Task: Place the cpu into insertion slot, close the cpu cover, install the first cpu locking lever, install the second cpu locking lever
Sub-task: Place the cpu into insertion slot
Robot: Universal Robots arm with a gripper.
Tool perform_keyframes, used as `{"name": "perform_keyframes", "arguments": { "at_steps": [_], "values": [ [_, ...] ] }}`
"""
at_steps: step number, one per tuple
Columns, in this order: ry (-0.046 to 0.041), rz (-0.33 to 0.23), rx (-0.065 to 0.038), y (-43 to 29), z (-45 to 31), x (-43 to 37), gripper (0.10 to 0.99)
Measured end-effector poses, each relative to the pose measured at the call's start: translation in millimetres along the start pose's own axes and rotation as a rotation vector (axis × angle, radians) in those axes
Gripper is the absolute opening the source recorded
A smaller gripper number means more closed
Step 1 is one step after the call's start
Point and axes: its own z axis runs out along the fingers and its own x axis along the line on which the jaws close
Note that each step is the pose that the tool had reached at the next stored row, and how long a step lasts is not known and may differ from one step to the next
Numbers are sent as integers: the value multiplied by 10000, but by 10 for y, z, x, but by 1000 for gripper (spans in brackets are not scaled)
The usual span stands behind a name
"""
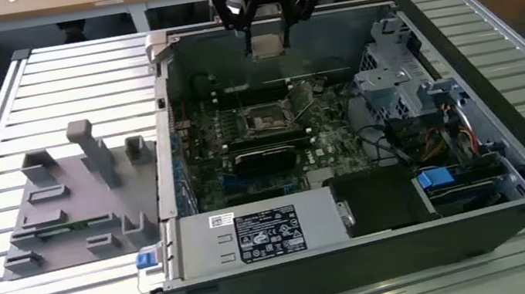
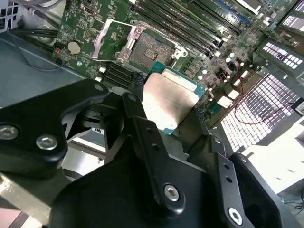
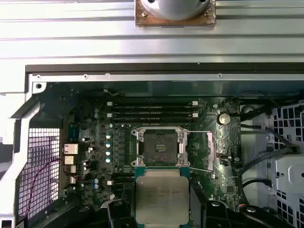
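Your gripper (image 1: 264, 31) is clamped on the cpu (image 2: 171, 97), metal top showing, above the open computer case (image 1: 364, 264). Below it, the insertion slot (image 3: 158, 145) lies bare in the green board, with the chip just short of it. The cpu cover (image 2: 102, 40) stands swung open beside the slot. Memory slots (image 3: 152, 111) run just beyond. Cables (image 1: 387, 144) and a drive cage (image 1: 389, 85) crowd the exterior view's right.

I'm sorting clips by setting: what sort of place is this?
Probably a robotics lab or workshop: an open computer case on a slatted metal table, wooden desks behind, and the hand holds the cpu above it.
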Motion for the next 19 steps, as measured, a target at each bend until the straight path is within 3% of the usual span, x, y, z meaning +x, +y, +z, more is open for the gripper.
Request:
{"name": "perform_keyframes", "arguments": {
  "at_steps": [19],
  "values": [
    [-14, 148, -3, 0, 0, 0, 541]
  ]
}}
